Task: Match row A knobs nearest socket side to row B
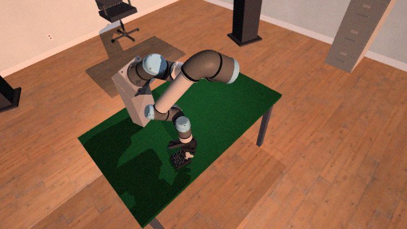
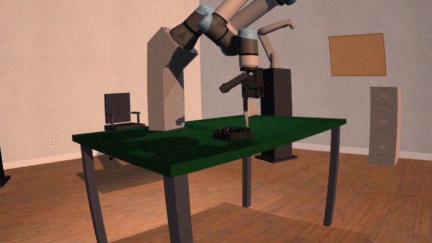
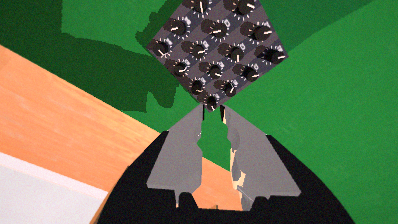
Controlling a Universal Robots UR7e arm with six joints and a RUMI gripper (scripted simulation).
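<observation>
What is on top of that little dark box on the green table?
On the dark square box stand several rows of round black knobs with white pointer lines, ringed by pale marks. The wrist view cuts off the box's far corner, so any knobs there are hidden.

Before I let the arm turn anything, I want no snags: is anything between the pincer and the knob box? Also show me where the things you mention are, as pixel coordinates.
Nothing visible stands between them: the pincer's point(image 3: 213, 111) tips are right at the near corner knob point(image 3: 211, 102) of the knob box point(image 1: 181, 159) point(image 2: 233, 135) point(image 3: 209, 59).

wood-grain floor point(image 1: 313, 136) point(image 2: 272, 193), matt green tabletop point(image 1: 224, 105) point(image 2: 290, 127) point(image 3: 325, 130)
</observation>
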